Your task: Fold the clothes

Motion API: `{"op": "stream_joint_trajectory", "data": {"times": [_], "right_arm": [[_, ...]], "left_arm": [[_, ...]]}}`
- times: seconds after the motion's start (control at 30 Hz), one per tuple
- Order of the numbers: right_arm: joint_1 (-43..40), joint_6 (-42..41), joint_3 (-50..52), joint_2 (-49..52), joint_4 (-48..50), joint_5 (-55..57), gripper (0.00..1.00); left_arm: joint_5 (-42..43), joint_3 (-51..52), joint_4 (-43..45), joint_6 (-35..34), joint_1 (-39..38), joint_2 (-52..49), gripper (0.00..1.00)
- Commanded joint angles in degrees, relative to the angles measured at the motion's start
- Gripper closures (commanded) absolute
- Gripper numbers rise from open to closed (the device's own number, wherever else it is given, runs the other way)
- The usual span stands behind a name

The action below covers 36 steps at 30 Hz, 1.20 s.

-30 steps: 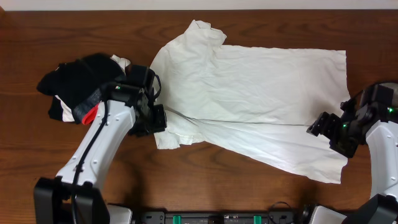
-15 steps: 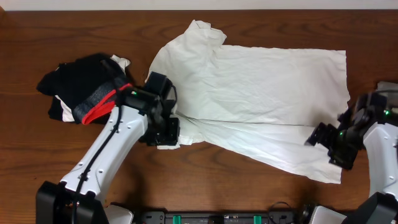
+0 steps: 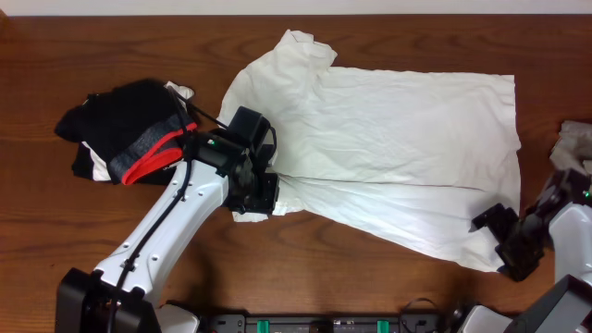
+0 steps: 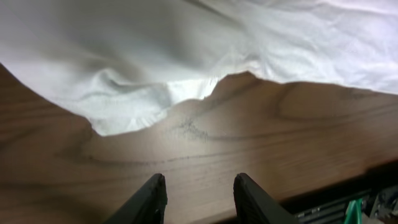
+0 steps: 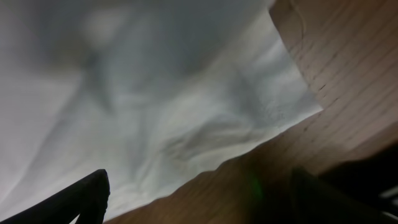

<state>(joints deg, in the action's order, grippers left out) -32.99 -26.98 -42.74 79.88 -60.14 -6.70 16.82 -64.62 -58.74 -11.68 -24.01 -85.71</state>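
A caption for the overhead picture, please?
Left arm and right arm at the near edge of a white T-shirt spread on a table; dark clothes beside.

A robotics laboratory bench is suggested: a white-and-black jointed left robot arm [image 3: 162,231] and a matching right robot arm [image 3: 569,227] are mounted at the near edge of a dark brown wood-grain tabletop [image 3: 388,296], beside a black rail with green fittings [image 3: 324,325]; a pale wall strip [image 3: 277,6] is seen beyond.

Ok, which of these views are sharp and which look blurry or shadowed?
Overhead: sharp, evenly lit, white T-shirt bright but not blown out. Left wrist: table grain crisp, shirt edge slightly soft. Right wrist: blurry throughout, shirt greyed by shadow at upper left.
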Motion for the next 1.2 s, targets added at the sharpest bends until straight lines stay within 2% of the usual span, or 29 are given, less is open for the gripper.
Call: {"op": "stream_joint_trajectory", "data": {"times": [0.0,0.03,0.2,0.3,0.4,0.5,0.6,0.67,0.87,0.97,1.17], "right_arm": [[-0.48,-3.67,4.39,0.0,2.14,0.28,0.11],[-0.48,-4.28,5.4,0.0,3.17,0.33,0.11],[-0.48,-6.03,9.88,0.0,7.37,1.49,0.12],[-0.48,-6.84,11.32,0.0,10.32,2.91,0.2],[-0.48,-6.84,11.32,0.0,12.24,5.81,0.35],[-0.48,-6.84,10.84,-0.02,13.86,7.37,0.57],[-0.48,-6.05,8.59,-0.02,13.86,7.19,0.72],[-0.48,-4.28,5.77,-0.07,12.13,6.82,0.77],[-0.48,1.66,-4.83,-0.17,4.07,6.23,0.79],[-0.46,4.07,-8.94,-0.17,1.77,4.98,0.75],[-0.35,6.32,-10.27,-0.15,-0.98,1.95,0.71]], "left_arm": [[0.48,-0.11,0.17,1.18,-0.07,0.63,0.61],[0.48,-0.11,0.17,1.18,-0.07,0.63,0.56],[0.46,-0.11,0.57,1.18,-0.07,0.63,0.53],[0.46,-0.11,0.79,1.18,-0.07,0.63,0.5],[0.46,-0.11,0.81,1.18,-0.07,0.63,0.48],[0.46,-0.11,0.79,1.18,-0.07,0.63,0.48],[0.46,-0.11,0.79,1.18,-0.07,0.63,0.48],[0.48,-0.11,0.79,1.18,-0.07,0.63,0.48],[0.48,-0.11,0.35,1.18,-0.07,0.63,0.48],[0.52,-0.11,-0.5,1.18,-0.09,0.63,0.48],[0.55,1.33,-1.51,1.14,-2.1,0.63,0.48]]}}
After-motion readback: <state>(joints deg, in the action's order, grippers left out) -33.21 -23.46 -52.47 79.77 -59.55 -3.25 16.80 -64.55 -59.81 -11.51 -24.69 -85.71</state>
